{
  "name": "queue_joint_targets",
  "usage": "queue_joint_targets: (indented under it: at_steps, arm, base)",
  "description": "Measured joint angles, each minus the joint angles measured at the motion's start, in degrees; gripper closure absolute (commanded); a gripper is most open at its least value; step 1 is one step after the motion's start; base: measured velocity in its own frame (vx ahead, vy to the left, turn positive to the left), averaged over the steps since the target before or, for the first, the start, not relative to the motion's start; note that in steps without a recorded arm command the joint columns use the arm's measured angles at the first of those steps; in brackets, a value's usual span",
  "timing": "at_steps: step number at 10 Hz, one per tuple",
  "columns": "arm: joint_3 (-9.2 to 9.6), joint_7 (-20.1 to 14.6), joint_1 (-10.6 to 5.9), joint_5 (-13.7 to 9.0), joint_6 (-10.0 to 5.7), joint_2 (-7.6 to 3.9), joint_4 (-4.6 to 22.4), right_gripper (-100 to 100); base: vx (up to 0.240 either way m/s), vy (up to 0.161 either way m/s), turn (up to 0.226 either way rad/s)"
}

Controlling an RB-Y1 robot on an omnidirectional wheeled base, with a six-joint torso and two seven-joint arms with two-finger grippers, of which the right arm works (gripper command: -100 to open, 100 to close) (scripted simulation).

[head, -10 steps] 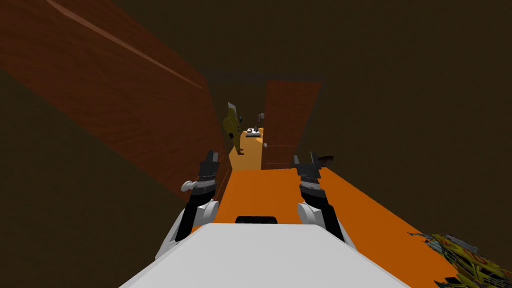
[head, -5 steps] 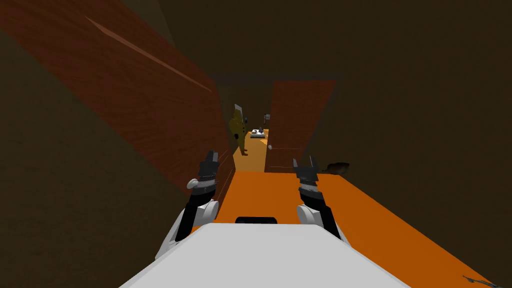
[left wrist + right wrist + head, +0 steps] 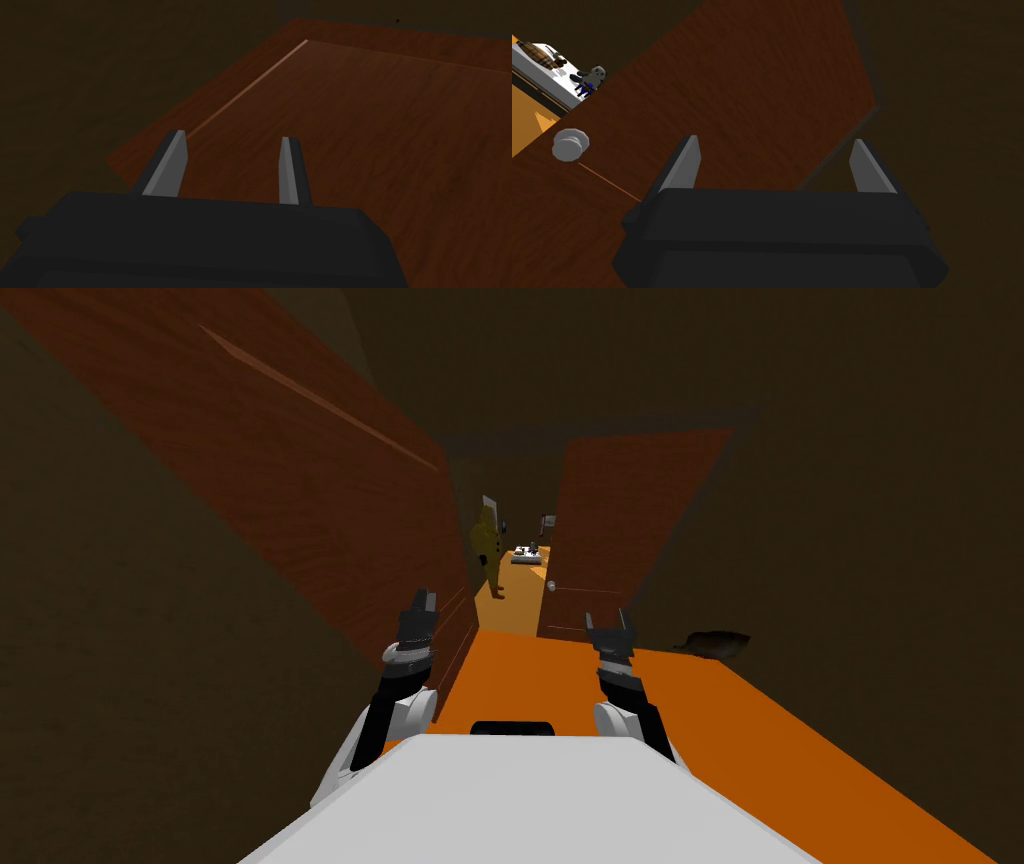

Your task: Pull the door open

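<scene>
A reddish-brown, wood-grained door with a pale grey knob; bright orange floor, dark brown walls.

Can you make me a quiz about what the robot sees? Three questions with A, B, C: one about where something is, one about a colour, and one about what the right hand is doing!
1. Where is the knob of the door?
A) between the right gripper's fingers
B) off to one side of those fingers, untouched
C) on a shelf

2. What colour is the floor?
A) orange
B) green
C) blue

3. How are the right gripper's fingers?
A) shut on the knob
B) shut on a cup
C) open, holding nothing

Answers:
1 B: the right wrist view shows the knob on the door, well clear of the fingers.
2 A: the head view shows orange floor ahead of the arms.
3 C: the fingers stand apart with nothing between them.
</scene>
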Motion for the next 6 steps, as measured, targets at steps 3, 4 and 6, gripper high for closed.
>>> queue_joint_targets:
  at_steps: [3,4,6]
  arm:
    - [-0.25,-3.7,-0.02,-3.6,-2.12,-1.13,4.4,-100]
    - [-0.12,-4.7,0.08,-4.7,-2.71,-1.26,5.6,-100]
    - [-0.13,-7.0,-0.76,-7.1,-4.48,-1.80,9.7,-100]
  base:
    - [0.087,-0.045,0.200]
    - [0.090,-0.035,0.214]
    - [0.090,-0.048,0.195]
